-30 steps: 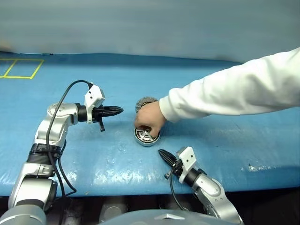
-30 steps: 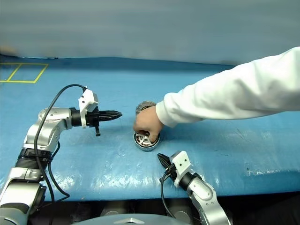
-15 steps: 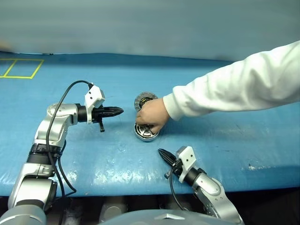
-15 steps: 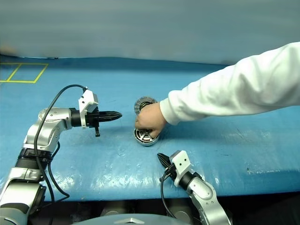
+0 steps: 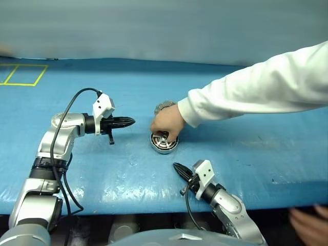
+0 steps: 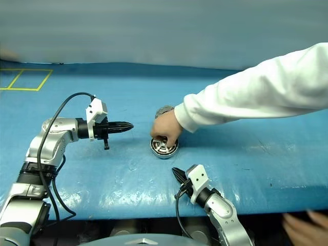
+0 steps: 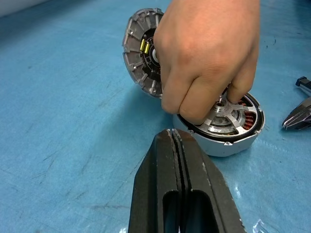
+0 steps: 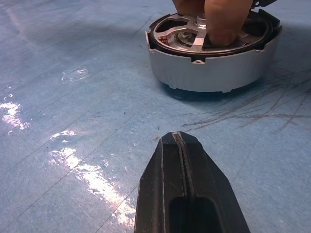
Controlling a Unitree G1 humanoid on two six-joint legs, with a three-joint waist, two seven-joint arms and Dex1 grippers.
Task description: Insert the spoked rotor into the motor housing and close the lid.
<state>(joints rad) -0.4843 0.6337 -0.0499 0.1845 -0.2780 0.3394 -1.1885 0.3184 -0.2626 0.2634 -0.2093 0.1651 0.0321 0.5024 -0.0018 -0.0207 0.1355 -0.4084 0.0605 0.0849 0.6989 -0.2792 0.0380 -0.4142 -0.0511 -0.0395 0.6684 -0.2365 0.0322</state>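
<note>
A person's hand (image 5: 166, 123) presses the rotor (image 7: 228, 115) into the housing (image 8: 214, 68); both jaws together; next the lid (image 7: 141, 53) must close.

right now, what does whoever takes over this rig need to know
Left gripper: shut, empty, off the table to the left of the parts.
Right gripper: shut, empty, on the near side of them.
A person's hand has fingers on the spoked rotor, which sits inside the motor housing.
The lid stands open behind it.
Done: rotor in. Left: close the lid once the hand is away.
</note>
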